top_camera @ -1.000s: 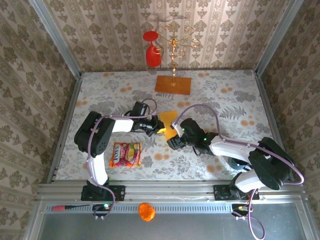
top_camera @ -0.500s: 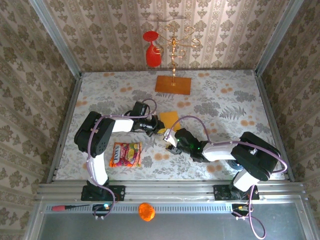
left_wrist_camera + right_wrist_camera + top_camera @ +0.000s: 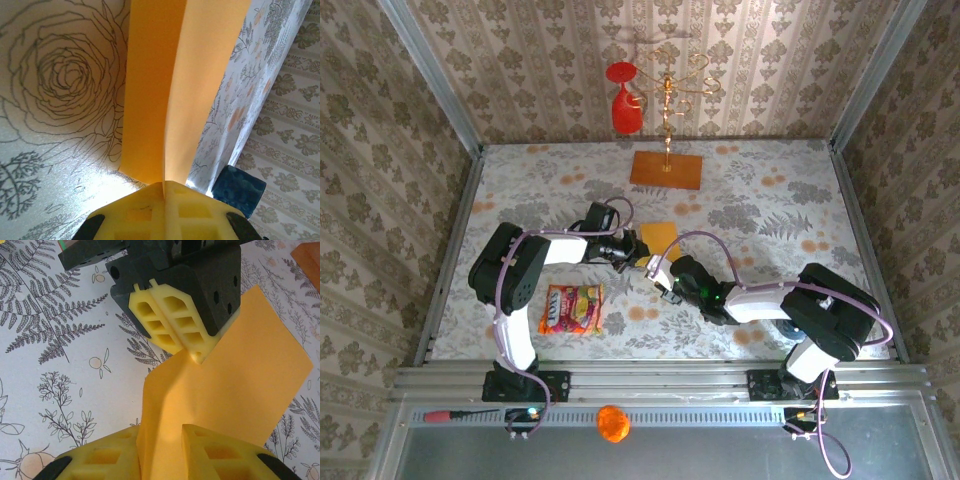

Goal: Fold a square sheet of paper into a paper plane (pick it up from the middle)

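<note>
Pinching creased square sheet of paper (image 3: 250,365): left tool (image 3: 163,192) clamped; right tool (image 3: 161,435), cannot tell.

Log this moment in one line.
left fingers: shut on square sheet of paper | right fingers: straddling its raised bend, grip unclear | sheet: bent, not flat
</note>
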Robot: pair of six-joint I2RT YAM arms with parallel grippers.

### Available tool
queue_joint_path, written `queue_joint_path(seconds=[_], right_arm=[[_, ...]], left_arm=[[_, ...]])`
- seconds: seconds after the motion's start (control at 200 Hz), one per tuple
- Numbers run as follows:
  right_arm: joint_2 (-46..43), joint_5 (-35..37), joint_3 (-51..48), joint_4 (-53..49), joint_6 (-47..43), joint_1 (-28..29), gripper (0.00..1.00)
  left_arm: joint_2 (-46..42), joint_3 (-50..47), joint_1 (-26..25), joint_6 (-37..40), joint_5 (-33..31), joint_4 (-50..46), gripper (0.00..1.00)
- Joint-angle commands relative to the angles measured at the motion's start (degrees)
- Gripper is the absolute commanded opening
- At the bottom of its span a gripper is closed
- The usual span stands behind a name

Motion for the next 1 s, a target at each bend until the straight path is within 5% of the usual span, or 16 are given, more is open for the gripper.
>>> queue_joint_path(seconds=[0.0,0.25,0.36,0.585,0.995], right_arm=[[-0.7,-1.1,-0.6,1.0,0.1,0.2,0.23],[-3.3,-6.7,-0.3,-3.4,4.0,-0.1,0.0],[-4.9,-12.2,1.5,-9.0,7.5,-1.3,0.0],[-7.3,-25.7,2.6,-12.3,18.3,-5.3,0.0],[-3.3,-35.9,5.1,-11.8,27.1,-7.6,0.0]], left_arm=[[-1.4,0.9,0.1,-0.8,1.3,-0.7,0.04],[-3.1,-0.6,0.9,0.1,-0.6,-2.5,0.18],[-5.8,-2.2,2.9,2.9,-3.4,-6.1,0.29],[-14.4,-3.1,7.4,10.4,-8.4,-10.9,0.34],[-7.3,9.9,-0.2,21.0,-14.5,-20.8,0.32]])
